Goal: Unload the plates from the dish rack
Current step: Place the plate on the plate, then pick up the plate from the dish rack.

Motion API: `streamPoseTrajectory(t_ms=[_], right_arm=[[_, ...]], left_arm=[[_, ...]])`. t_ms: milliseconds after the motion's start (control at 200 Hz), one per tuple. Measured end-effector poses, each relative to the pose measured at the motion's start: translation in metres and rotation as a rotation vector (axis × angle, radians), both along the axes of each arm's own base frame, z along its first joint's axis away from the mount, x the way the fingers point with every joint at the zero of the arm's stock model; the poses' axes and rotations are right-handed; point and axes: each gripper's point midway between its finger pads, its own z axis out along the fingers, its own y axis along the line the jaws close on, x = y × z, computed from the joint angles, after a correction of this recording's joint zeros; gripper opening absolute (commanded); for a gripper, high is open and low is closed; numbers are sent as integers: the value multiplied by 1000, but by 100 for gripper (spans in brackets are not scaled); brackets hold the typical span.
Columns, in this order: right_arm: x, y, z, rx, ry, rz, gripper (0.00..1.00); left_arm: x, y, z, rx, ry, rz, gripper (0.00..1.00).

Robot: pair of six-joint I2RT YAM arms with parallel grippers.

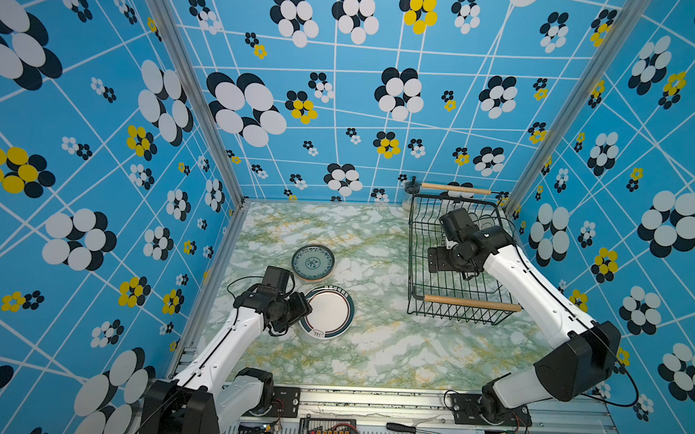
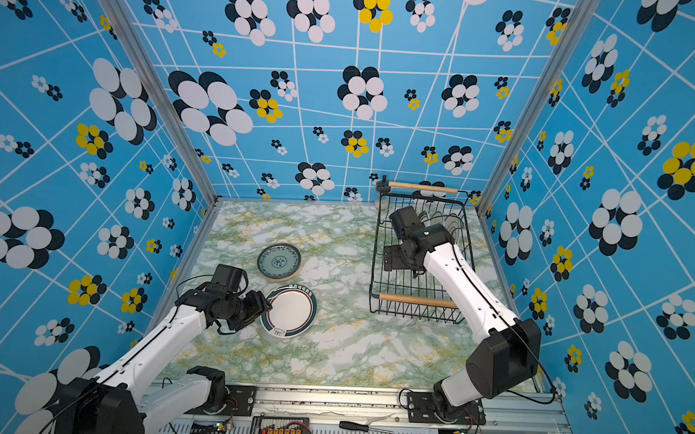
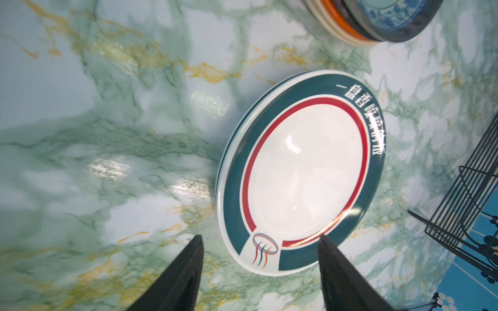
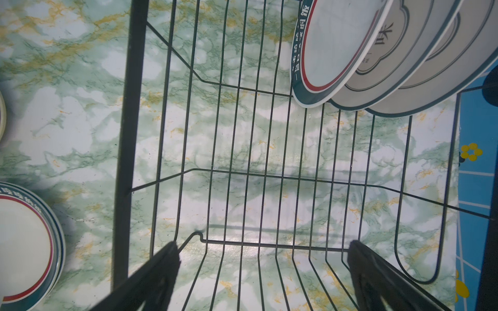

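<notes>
A white plate with a teal rim (image 1: 328, 312) (image 2: 291, 311) (image 3: 301, 172) lies flat on the marble table, on top of at least one like it. Behind it stands a stack of small plates topped by a blue-patterned one (image 1: 313, 262) (image 3: 377, 18). My left gripper (image 3: 260, 238) (image 1: 301, 308) is open at the teal plate's near edge and holds nothing. The black wire dish rack (image 1: 472, 303) (image 2: 416, 300) (image 4: 129, 107) stands at the right. Three large white plates (image 4: 339, 48) (image 2: 449, 223) stand on edge at its far end. My right gripper (image 4: 262, 243) (image 1: 441, 263) hangs open over the rack's bare slots.
A small glass jar (image 1: 410, 196) stands at the rack's far left corner against the back wall. Patterned walls close in the table on three sides. A screwdriver (image 1: 410, 428) lies on the front rail by the arm bases.
</notes>
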Motion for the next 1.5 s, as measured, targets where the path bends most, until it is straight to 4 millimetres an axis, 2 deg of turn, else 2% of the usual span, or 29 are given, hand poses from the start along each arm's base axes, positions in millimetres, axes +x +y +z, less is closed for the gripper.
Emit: streamPoseTrajectory(t_ms=[330, 470, 780, 815, 920, 1165, 1304, 1499], right_arm=[[7, -16, -2, 7, -8, -50, 99], [14, -25, -3, 15, -24, -78, 99], [35, -39, -6, 31, -92, -108, 99], [39, -39, -5, 37, -112, -109, 99], [49, -40, -7, 50, -152, -118, 99], [75, -47, -7, 87, -229, -148, 99], [91, -49, -19, 92, -218, -165, 99], [114, -43, -33, 108, -197, -162, 99]], left_arm=[[39, 9, 76, 56, -218, -49, 84], [54, 11, 96, 72, -265, -62, 85], [70, 17, 123, 103, -317, -85, 95], [72, 18, 126, 105, -325, -83, 100], [76, 21, 132, 109, -336, -82, 99], [79, 31, 133, 115, -329, -66, 99], [77, 35, 135, 113, -325, -60, 99], [73, 35, 140, 111, -334, -63, 99]])
